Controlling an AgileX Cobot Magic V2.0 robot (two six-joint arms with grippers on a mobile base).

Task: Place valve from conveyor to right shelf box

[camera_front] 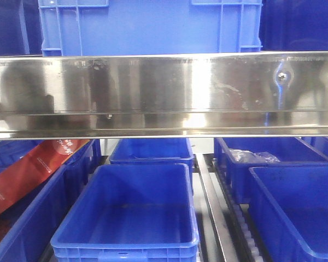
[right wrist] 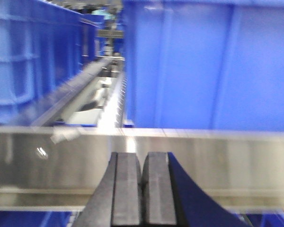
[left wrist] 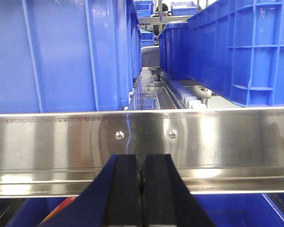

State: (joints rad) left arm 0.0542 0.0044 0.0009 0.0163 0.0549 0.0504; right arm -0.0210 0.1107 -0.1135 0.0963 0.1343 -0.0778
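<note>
The valve and the conveyor are out of view in every frame. My left gripper is shut and empty, its black pads pressed together in front of a shiny steel shelf rail. My right gripper is shut and empty too, facing a similar steel rail. In the front view several blue shelf boxes sit under the rail: one in the middle, one at the right front and one behind it holding a clear plastic bag.
A steel shelf beam crosses the front view with a blue crate on top. A red packet leans in a left box. Tall blue crates stand close behind the rails in both wrist views, with roller tracks between.
</note>
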